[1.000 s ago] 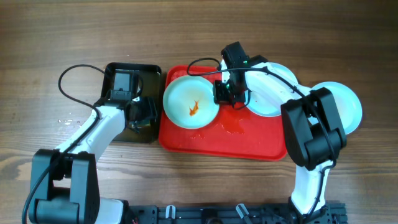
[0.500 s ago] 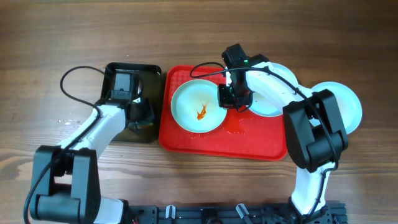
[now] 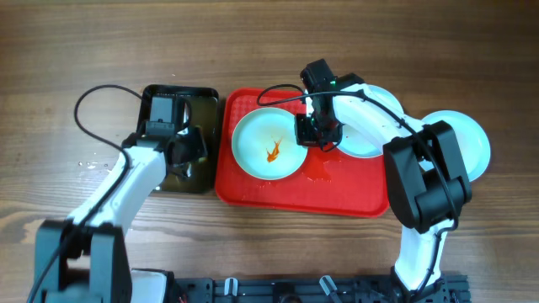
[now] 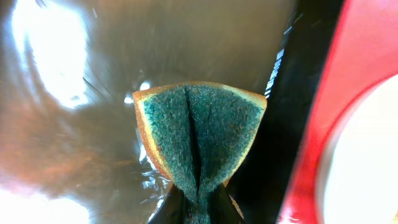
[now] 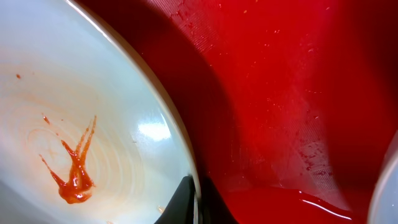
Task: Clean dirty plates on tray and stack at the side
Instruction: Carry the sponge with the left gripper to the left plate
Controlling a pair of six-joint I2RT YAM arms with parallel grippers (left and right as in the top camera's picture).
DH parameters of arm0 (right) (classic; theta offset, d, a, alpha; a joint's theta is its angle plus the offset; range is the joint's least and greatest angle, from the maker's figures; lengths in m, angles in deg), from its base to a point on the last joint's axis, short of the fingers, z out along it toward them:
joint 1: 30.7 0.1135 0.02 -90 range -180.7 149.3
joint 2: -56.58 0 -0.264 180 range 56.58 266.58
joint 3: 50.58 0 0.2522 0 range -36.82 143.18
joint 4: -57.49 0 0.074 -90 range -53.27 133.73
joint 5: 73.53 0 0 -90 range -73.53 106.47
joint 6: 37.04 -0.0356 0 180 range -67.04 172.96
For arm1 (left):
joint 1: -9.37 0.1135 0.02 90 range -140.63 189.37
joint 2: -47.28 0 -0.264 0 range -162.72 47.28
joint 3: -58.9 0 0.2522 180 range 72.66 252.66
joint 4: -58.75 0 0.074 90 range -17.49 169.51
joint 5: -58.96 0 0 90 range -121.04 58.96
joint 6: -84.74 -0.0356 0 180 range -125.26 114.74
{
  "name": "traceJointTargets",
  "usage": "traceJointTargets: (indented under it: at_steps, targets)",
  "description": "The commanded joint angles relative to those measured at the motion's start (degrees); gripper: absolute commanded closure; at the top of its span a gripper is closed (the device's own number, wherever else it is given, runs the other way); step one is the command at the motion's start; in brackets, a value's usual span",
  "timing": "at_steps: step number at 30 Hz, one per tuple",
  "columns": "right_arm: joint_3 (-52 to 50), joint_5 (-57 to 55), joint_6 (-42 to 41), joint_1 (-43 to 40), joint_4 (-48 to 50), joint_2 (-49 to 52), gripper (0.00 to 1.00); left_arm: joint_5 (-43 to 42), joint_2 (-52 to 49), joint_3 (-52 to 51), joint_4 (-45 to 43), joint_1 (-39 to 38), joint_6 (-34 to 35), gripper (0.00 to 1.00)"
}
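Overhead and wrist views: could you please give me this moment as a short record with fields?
left tool: shut on sponge, above black tray of brownish water
right tool: shut on rim of sauce-smeared plate
red tray: that plate at left, second plate at right
third plate: on table, right of red tray

Overhead looks straight down on the whole worktop; both wrist views face down, very near, each sharing the red tray with it.
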Motion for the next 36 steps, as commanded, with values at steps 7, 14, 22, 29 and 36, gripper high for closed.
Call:
traceJointTargets:
  at_steps: [7, 14, 22, 29, 36]
  targets:
    - [-0.92, -6.71, 0.81, -0.24, -0.55, 1.49, 0.96, 0.26, 9.40, 0.66, -6.34, 0.11, -0.79, 0.96]
    - [-0.92, -6.71, 0.81, -0.26, -0.55, 1.49, 0.96, 6.67, 14.36, 0.66, -15.39, 0.11, -7.76, 0.96]
    - [-0.92, -6.71, 0.79, -0.26, -0.48, 1.49, 0.96, 7.34, 15.02, 0.66, -18.45, 0.11, -7.69, 0.96]
    - [-0.92, -6.71, 0.81, -0.24, -0.50, 1.49, 0.96, 6.86, 10.16, -0.02, -10.47, 0.11, -2.29, 0.96]
    - [-0.92, -6.71, 1.31, -0.26, -0.57, 1.49, 0.96, -16.83, 1.40, 0.09, -6.27, 0.11, -1.70, 0.96]
